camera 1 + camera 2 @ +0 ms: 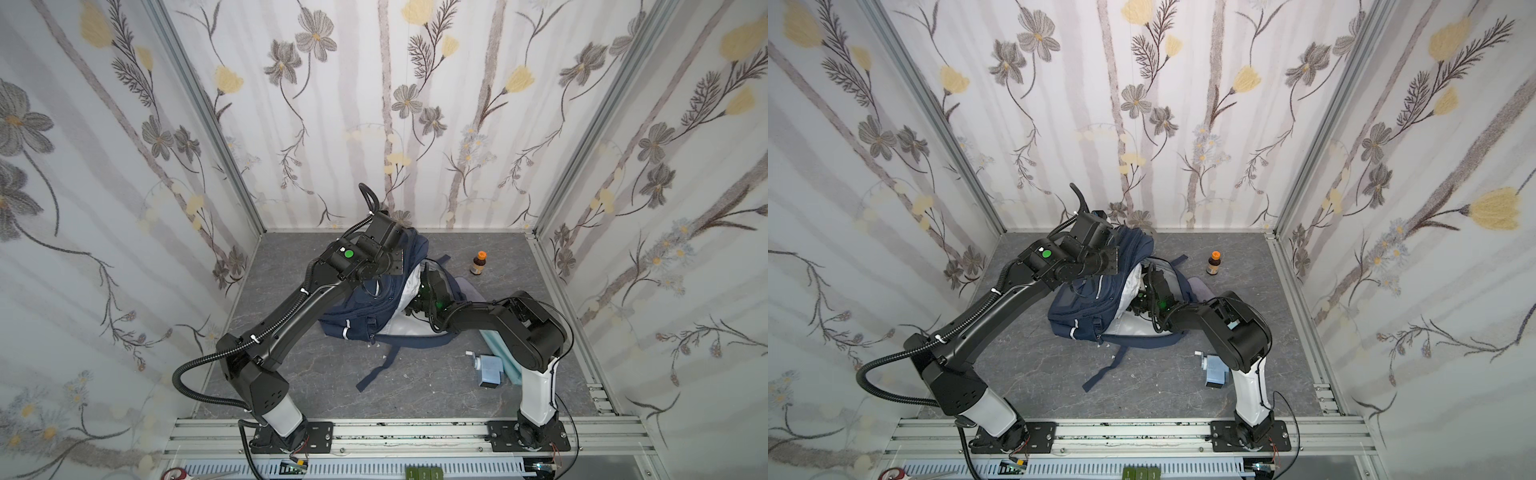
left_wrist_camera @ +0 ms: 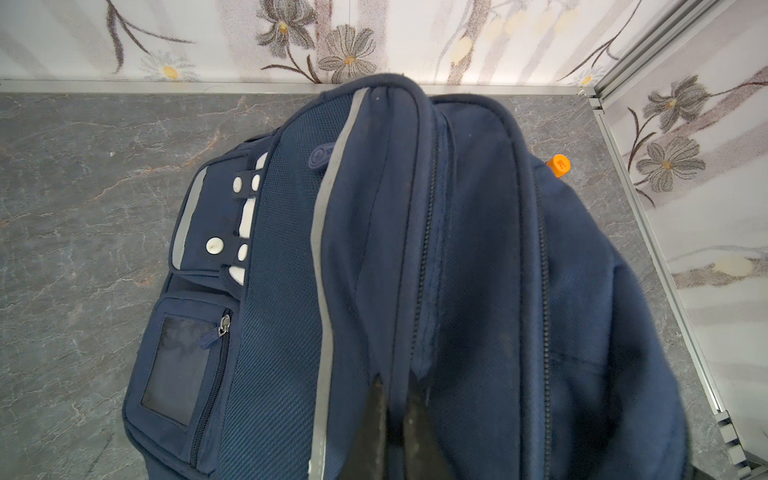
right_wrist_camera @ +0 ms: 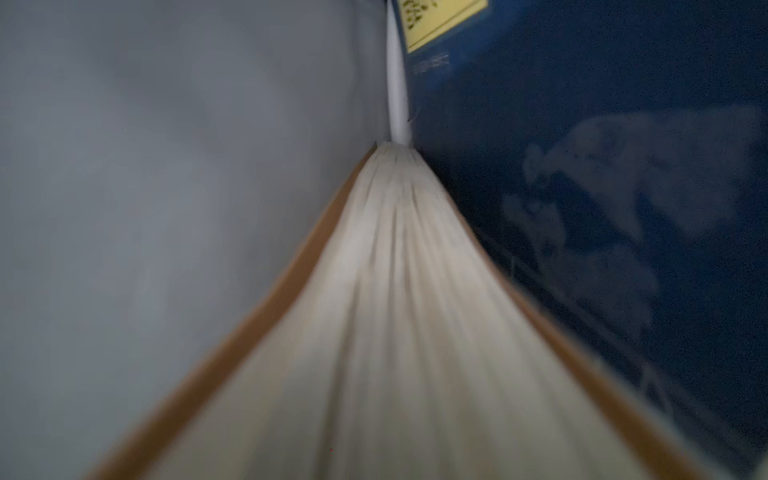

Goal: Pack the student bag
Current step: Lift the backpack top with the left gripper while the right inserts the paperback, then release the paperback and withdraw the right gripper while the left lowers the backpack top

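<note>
Two end effectors engage: our left end effector (image 2: 392, 395) is clenched on a fold of the student bag (image 1: 353, 316); our right end effector (image 1: 427, 279) sits inside its mouth by a book (image 3: 395, 332), and we cannot tell its grip. The bag lies central on the worktop (image 1: 415, 386).

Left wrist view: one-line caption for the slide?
Close-up: left gripper shut on a fold of the student bag, orange-capped bottle peeking out behind it.
</note>
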You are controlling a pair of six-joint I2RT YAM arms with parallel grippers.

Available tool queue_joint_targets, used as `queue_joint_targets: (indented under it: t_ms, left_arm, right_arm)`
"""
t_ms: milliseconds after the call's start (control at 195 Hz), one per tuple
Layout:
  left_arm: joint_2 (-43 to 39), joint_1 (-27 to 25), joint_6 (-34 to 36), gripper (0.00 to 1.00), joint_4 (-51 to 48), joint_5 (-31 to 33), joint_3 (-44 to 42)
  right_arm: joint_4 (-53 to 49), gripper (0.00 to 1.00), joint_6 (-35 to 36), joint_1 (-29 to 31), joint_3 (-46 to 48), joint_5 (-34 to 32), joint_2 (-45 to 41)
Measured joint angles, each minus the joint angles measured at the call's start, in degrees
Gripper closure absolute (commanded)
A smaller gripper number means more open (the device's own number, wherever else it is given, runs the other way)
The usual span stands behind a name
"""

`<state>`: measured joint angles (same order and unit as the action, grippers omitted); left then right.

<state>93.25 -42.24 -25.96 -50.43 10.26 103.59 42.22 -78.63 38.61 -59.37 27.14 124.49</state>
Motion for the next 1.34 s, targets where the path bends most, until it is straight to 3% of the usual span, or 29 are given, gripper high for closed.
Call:
queue_joint_targets:
  t_ms: [97, 225, 389, 922, 1337]
  left_arm:
    - [0.0, 0.3, -0.4, 1.00, -0.2, 0.1, 0.0]
    - [-0.5, 0.4, -0.9, 1.00, -0.2, 0.5, -0.6]
    - [-1.4, 0.9, -1.6, 1.00, 0.3, 0.5, -1.7]
    - [-3.4, 3.4, -3.8, 1.00, 3.9, 1.1, -5.3]
    - [-3.5, 4.5, -5.5, 1.00, 4.8, 4.3, -6.7]
  right_arm:
    - [-1.0, 0.88, -0.4, 0.2, -1.3, -0.1, 1.7]
    - [-3.3, 0.53, 0.0, 0.5, -2.1, -0.5, 1.7]
    - [-9.8, 0.34, 4.2, 0.5, -2.0, -1.4, -1.8]
    - [-25.0, 0.28, 18.8, -2.0, 5.0, -5.4, -18.3]
    - [-36.2, 0.34, 33.2, -3.2, 9.6, -13.6, -33.8]
